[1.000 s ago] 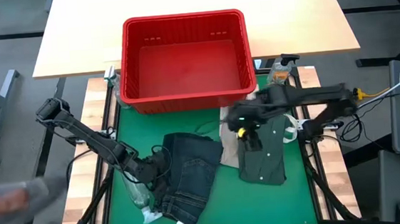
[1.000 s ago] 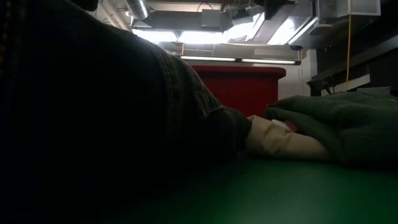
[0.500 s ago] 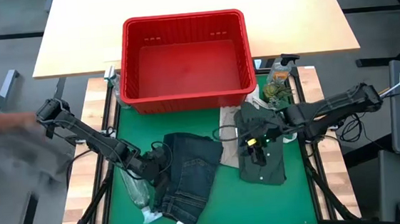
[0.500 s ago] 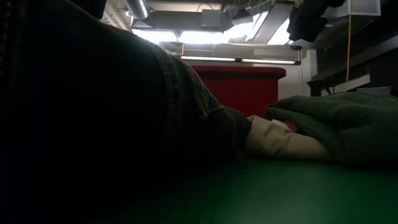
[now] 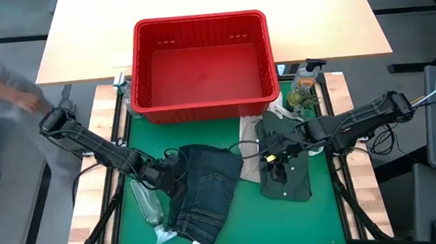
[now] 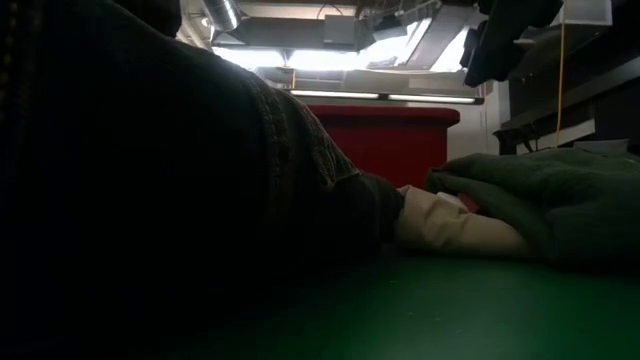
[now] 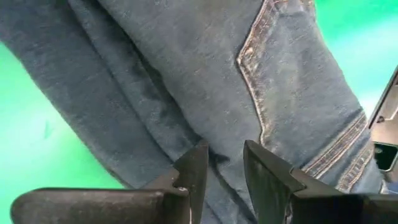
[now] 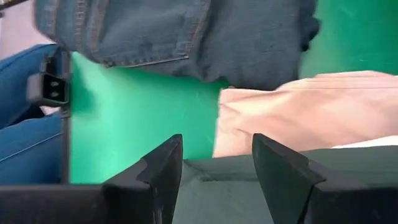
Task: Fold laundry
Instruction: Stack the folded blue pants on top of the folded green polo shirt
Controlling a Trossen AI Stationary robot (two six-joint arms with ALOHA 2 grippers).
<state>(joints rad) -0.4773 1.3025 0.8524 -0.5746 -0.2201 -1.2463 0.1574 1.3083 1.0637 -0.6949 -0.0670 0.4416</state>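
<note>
Lengthwise, the jeans [image 5: 202, 192] run up-table under the left claw [image 5: 167, 173], slightly parted; right claw [image 5: 271, 150] spread.

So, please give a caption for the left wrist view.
Left pincer open above the dark blue denim jeans on the green mat.

We see the denim jeans [image 7: 205, 81] filling most of the view, blue fabric w/ orange stitching curving round a pocket edge and a seam toward one side. Green mat [image 7: 37, 143] shows on either side of the denim. Left gripper [image 7: 225, 163] sits right at the jeans, its two dark fingers [image 7: 194, 167] a narrow gap apart w/ denim showing between them; can't tell if they pinch a fold.
</note>
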